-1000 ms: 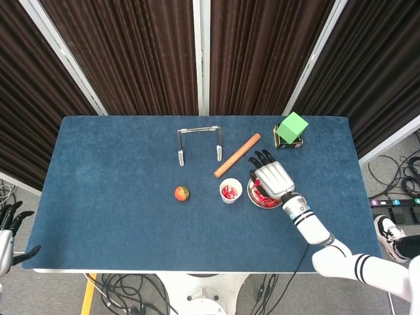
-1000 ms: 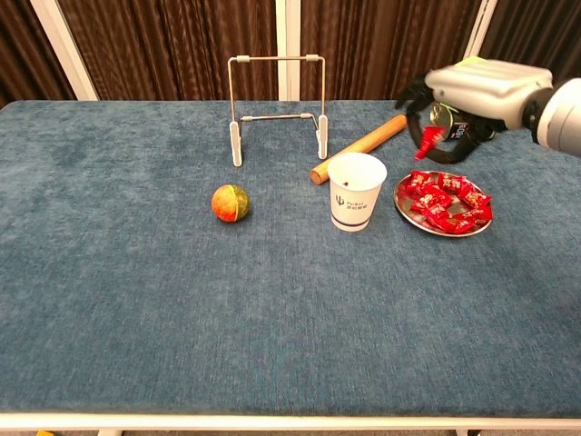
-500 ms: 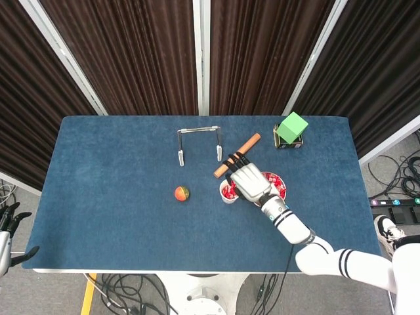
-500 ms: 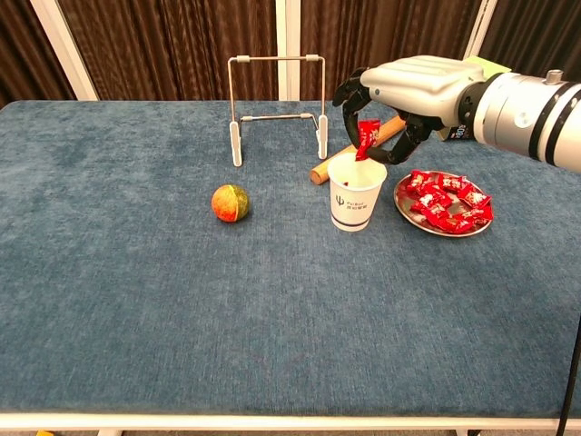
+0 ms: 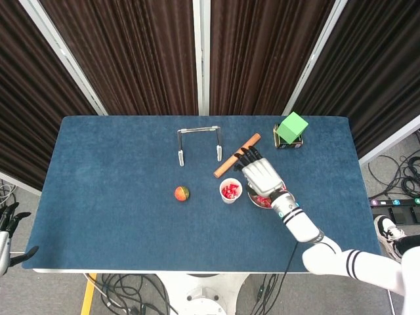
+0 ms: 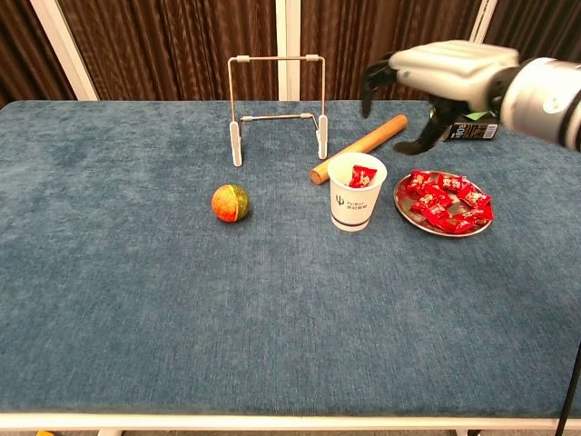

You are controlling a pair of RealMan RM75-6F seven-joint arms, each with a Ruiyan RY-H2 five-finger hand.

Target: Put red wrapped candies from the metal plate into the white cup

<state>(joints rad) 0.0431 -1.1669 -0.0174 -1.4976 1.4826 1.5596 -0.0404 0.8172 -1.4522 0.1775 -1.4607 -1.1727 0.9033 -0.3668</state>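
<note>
1. Left hand [image 5: 8, 220]: low at the 8 o'clock edge of the head view, off the table [image 6: 136, 300]; fingers apart, holding nothing.
2. Cup [image 6: 356, 192]: upright, mid-table, a red candy showing at its mouth; probably light and easy to tip.
3. Plate [image 6: 406, 207]: at 3 o'clock of the cup, just beside it, heaped with candies [image 6: 447, 202]. These look small, light and crinkly, likely slippery in foil; pinch one by its body or twisted end.
4. Right hand [image 6: 436, 84]: above the gap between cup and plate, fingers curved and apart, empty.
5. Ball [image 6: 231, 203]: at 9 o'clock of the cup.
6. Rolling pin [image 6: 359, 148] and wire stand [image 6: 277, 109]: toward 12 o'clock.
</note>
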